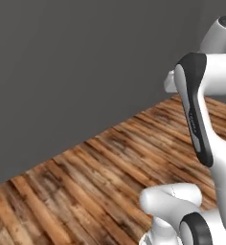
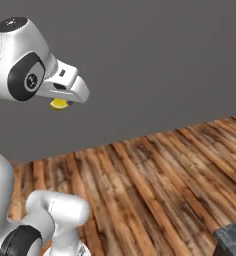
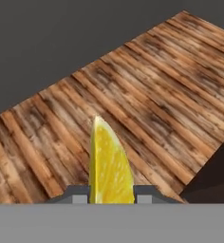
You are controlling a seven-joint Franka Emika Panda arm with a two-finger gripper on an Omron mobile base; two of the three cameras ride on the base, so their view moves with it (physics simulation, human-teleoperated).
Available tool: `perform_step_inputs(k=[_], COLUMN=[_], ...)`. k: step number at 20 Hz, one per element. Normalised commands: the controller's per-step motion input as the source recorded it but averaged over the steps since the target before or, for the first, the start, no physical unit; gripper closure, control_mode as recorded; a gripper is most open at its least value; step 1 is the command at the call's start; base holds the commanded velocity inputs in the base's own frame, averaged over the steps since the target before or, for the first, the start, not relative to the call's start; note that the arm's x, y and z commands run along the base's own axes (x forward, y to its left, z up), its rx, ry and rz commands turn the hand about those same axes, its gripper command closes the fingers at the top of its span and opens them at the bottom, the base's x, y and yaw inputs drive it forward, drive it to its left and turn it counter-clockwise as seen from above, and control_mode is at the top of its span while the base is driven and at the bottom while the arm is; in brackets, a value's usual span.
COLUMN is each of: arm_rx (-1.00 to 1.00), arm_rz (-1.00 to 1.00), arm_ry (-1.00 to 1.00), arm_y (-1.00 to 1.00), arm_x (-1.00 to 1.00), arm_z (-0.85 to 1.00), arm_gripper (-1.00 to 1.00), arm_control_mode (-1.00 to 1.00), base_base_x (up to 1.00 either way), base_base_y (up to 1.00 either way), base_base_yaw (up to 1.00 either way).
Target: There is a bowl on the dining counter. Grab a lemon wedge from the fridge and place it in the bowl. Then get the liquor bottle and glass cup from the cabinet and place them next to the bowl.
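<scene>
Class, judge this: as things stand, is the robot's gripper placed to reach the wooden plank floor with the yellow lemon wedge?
Probably not yet: the gripper, shut on the lemon wedge, hangs well above the floor.

The wooden plank floor (image 1: 100,182) runs up to a plain dark grey wall (image 1: 76,62); a dark stone-like corner (image 2: 233,240) shows at the lower right in the right base view.

Lemon wedge (image 2: 59,104) plainly visible between gripper fingers
</scene>
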Motion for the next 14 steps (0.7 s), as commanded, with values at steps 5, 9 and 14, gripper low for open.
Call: perform_step_inputs(k=[5,9,14], arm_rx=[0.00,0.00,0.00], arm_rz=[0.00,0.00,0.00], arm_ry=[0.00,0.00,0.00], arm_y=[0.00,0.00,0.00], arm_x=[0.00,0.00,0.00], arm_z=[0.00,0.00,0.00], arm_gripper=[1.00,1.00,1.00], arm_control_mode=[1.00,1.00,1.00], base_base_x=[0.99,0.96,0.97], base_base_y=[0.00,0.00,0.01], base_base_yaw=[-0.54,-0.56,-0.56])
